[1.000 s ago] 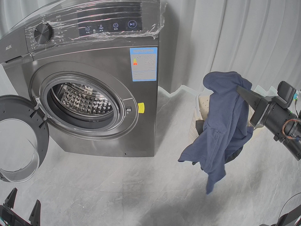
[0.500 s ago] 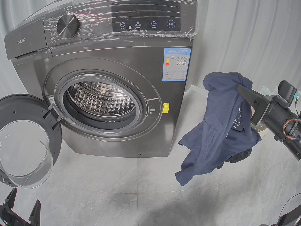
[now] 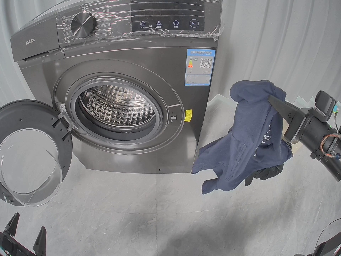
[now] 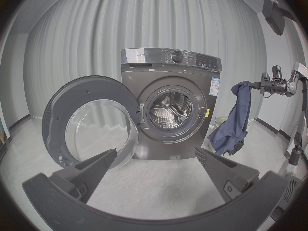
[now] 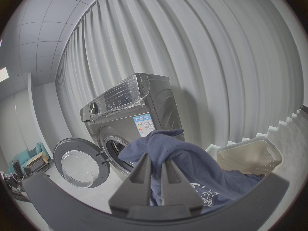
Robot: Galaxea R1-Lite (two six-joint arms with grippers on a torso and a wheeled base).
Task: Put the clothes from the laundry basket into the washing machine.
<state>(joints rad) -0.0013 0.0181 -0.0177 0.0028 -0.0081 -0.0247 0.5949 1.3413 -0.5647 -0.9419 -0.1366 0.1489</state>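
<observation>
Swinging with the robot's turn, the whole head view has shifted over the last second, bringing the washing machine (image 3: 120,57) toward the middle of the frame at about 11 o'clock. The loose hem of the navy garment (image 3: 248,139) has swung out toward the machine, while the right gripper (image 3: 272,100) keeps its place at 3 o'clock. Its jaws are pressed together on the garment's upper fold, and the cloth hangs free, clear of the floor. A black piece (image 3: 264,173) dangles under the hem; whether it is a separate item cannot be told. The laundry basket (image 5: 253,154) stands behind the load, beside the machine. The door (image 3: 32,153) is swung wide at 9 o'clock, leaving the drum mouth (image 3: 117,109) open at 10 o'clock. The left gripper (image 3: 28,223) sits low at 7 o'clock, jaws spread and empty.

The step in hand looks to be the carry from basket to drum, with nothing yet inside. The next move calls for taking the pinched fold across to 10 o'clock, level with the opening. The trailing hem must be kept off the lower rim, and the fold pushed well in before the jaws let go
</observation>
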